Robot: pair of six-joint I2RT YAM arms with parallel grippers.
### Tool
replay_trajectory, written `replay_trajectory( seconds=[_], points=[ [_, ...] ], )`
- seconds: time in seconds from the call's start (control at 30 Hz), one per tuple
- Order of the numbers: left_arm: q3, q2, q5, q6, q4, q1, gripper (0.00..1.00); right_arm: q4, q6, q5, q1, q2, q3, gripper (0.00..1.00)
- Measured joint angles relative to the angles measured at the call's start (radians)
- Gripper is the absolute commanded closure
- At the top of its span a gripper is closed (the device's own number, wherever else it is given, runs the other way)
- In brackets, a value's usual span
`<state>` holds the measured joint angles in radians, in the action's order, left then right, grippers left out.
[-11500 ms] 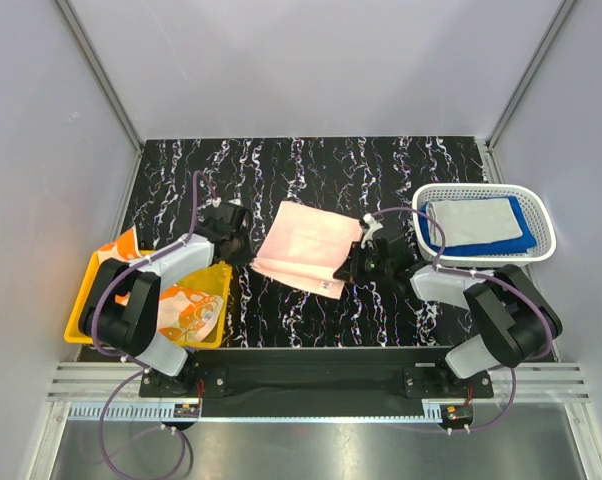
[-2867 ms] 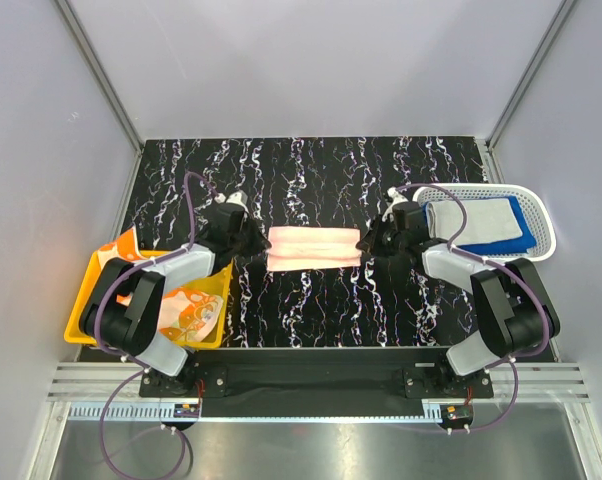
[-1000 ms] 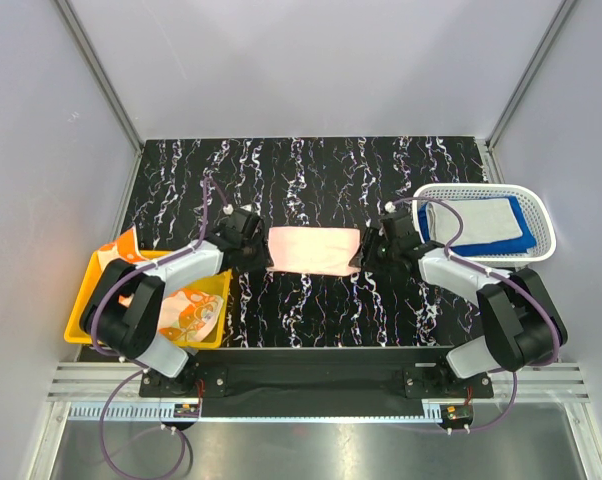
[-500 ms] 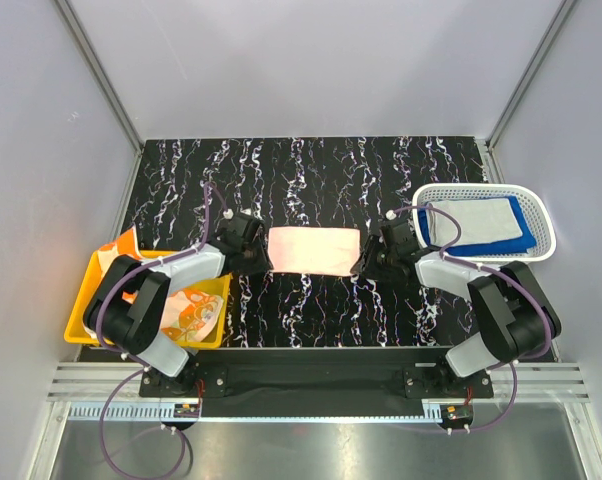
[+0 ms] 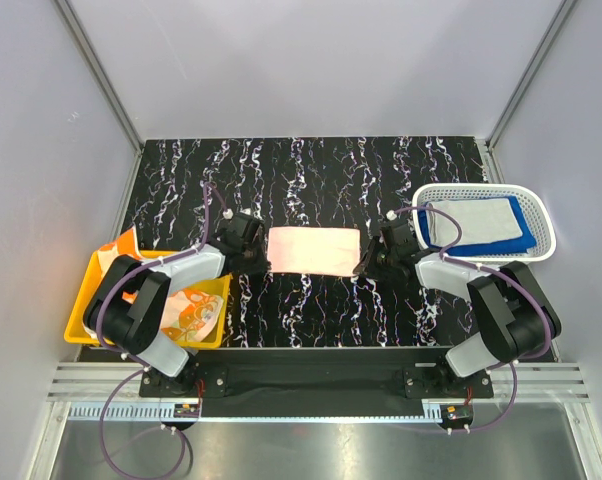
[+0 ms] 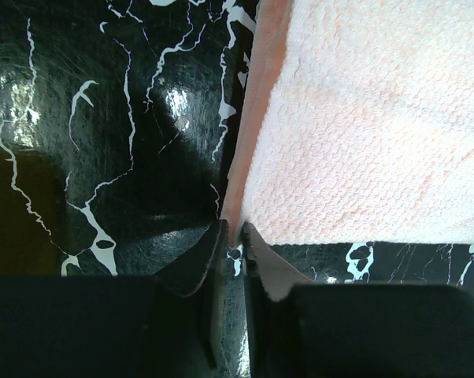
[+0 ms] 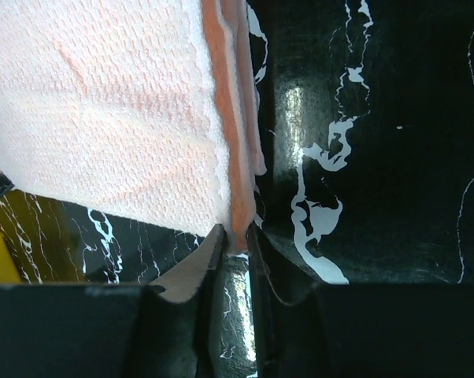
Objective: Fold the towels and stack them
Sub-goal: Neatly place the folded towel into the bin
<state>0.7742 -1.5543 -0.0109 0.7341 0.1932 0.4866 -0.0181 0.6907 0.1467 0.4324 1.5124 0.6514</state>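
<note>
Left gripper (image 6: 233, 232) and right gripper (image 7: 235, 232) each stood narrow on a near corner of the pink towel (image 5: 314, 250), its layered edge caught between the tips. The cloth lay flat ahead of and between them. A clean fold likely called for every layer held and both corners raised level and together. Beyond the right gripper, folded towels (image 5: 471, 222) lay in the white basket (image 5: 478, 188).
</note>
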Motion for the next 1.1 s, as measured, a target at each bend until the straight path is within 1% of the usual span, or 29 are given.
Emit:
replay_trajectory(
  seconds=[0.03, 0.13, 0.17, 0.23, 0.27, 0.3, 0.53, 0.73, 0.9, 1.1],
  points=[
    [0.000, 0.000, 0.000, 0.001, 0.000, 0.000, 0.93, 0.000, -0.001, 0.000, 0.000, 0.000, 0.000, 0.81],
    [0.000, 0.000, 0.000, -0.002, 0.000, 0.000, 1.00, 0.000, -0.001, 0.000, 0.000, 0.000, 0.000, 0.88],
    [0.001, 0.000, 0.000, -0.003, 0.001, 0.000, 1.00, 0.000, -0.002, 0.000, 0.000, 0.000, 0.000, 0.92],
    [0.003, 0.000, 0.001, -0.008, 0.004, 0.000, 1.00, -0.004, -0.005, 0.000, 0.000, 0.000, 0.002, 0.95],
    [0.007, 0.000, 0.001, -0.009, 0.008, 0.000, 1.00, -0.015, -0.007, 0.000, 0.000, -0.001, 0.008, 0.99],
    [0.013, 0.000, 0.001, -0.011, 0.017, 0.000, 1.00, -0.023, -0.010, 0.000, 0.000, -0.002, 0.014, 1.00],
    [0.095, 0.002, 0.006, -0.032, 0.092, -0.002, 1.00, -0.122, -0.040, -0.006, 0.000, -0.058, 0.116, 1.00],
    [0.229, 0.008, 0.040, -0.042, 0.138, -0.027, 1.00, -0.198, -0.085, -0.035, -0.001, -0.053, 0.281, 1.00],
    [0.367, -0.019, 0.066, -0.046, 0.158, -0.087, 1.00, -0.220, -0.129, -0.031, -0.025, 0.039, 0.428, 1.00],
    [0.549, -0.154, 0.105, -0.050, 0.143, -0.156, 1.00, -0.241, -0.174, -0.011, -0.102, 0.186, 0.566, 1.00]
  ],
)
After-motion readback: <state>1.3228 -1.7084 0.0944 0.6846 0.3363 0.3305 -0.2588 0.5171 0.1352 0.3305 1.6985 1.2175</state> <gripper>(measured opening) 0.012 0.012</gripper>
